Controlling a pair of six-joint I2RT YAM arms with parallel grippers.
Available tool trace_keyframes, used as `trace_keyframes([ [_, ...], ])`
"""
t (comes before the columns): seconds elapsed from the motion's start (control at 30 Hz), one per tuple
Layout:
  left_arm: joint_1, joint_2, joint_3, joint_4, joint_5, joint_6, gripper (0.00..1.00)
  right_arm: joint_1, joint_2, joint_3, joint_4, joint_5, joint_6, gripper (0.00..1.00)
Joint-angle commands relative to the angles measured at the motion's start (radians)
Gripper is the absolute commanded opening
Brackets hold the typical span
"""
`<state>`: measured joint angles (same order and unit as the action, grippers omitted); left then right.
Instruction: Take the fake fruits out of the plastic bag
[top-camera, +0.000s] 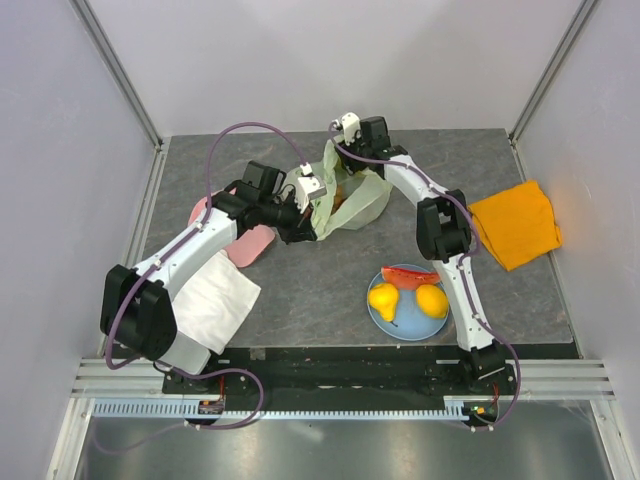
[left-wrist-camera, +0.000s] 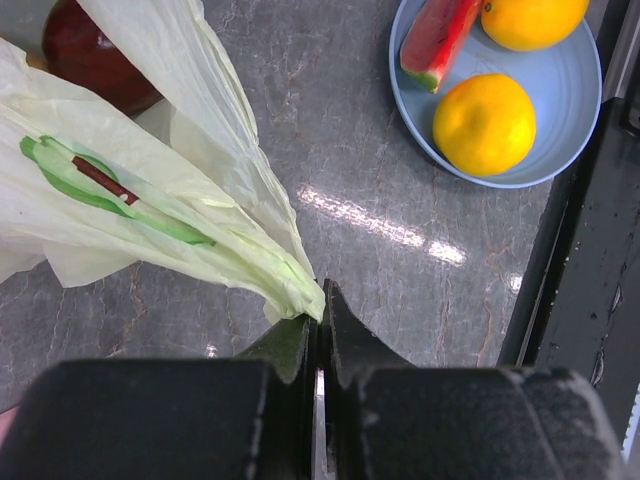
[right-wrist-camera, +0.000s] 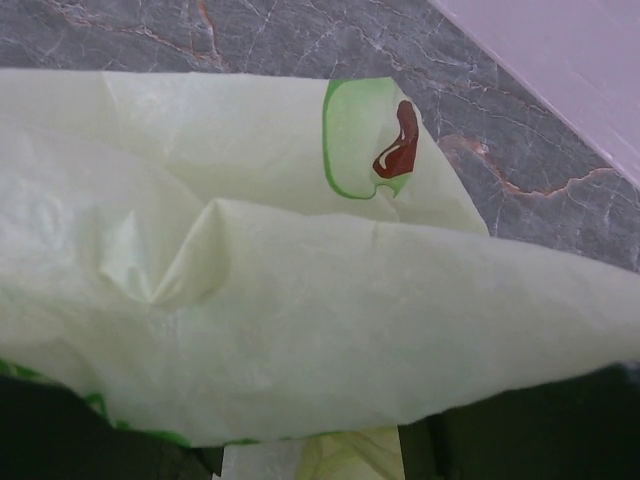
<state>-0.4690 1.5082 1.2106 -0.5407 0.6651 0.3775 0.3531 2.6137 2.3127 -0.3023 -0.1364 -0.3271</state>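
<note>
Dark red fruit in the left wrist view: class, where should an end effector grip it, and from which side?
Probably the dark red fruit's bare rounded side, through the gap between the plastic bag's sheets; film covers the rest.

Free to pass over bare tabletop (top-camera: 320, 285) at centre of the top view, between bag (top-camera: 358, 200) and plate (top-camera: 398, 326); likewise along the upper strip, either side of the bag. Blocked at upper centre by the bag, with left end effector (left-wrist-camera: 320, 300) clamped on its edge and right end effector (top-camera: 338, 160) close against it. Hemmed at left by pink board or tray and white cloth (top-camera: 215, 300), at right by orange cloth (top-camera: 515, 228).
</note>
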Motion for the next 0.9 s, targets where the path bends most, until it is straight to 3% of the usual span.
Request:
trace_keyframes([
  [0.0,-0.007,-0.002,0.021,0.028,0.012,-0.045,0.02,-0.012,-0.115,-0.041,0.031,-0.070,0.039,0.48],
  [0.17,-0.007,0.001,0.021,0.079,-0.061,-0.095,0.02,-0.019,-0.352,-0.209,0.008,-0.221,0.115,0.47],
  [0.47,0.006,0.021,0.053,0.185,-0.242,-0.186,0.02,-0.088,-0.676,-0.470,-0.185,-0.387,0.174,0.44],
  [0.73,0.007,0.012,0.053,0.194,-0.234,-0.189,0.02,-0.114,-1.022,-0.663,-0.515,-0.514,-0.108,0.40],
  [0.87,0.007,0.009,0.049,0.197,-0.225,-0.189,0.02,-0.112,-1.204,-0.820,-0.841,-0.483,-0.339,0.40],
])
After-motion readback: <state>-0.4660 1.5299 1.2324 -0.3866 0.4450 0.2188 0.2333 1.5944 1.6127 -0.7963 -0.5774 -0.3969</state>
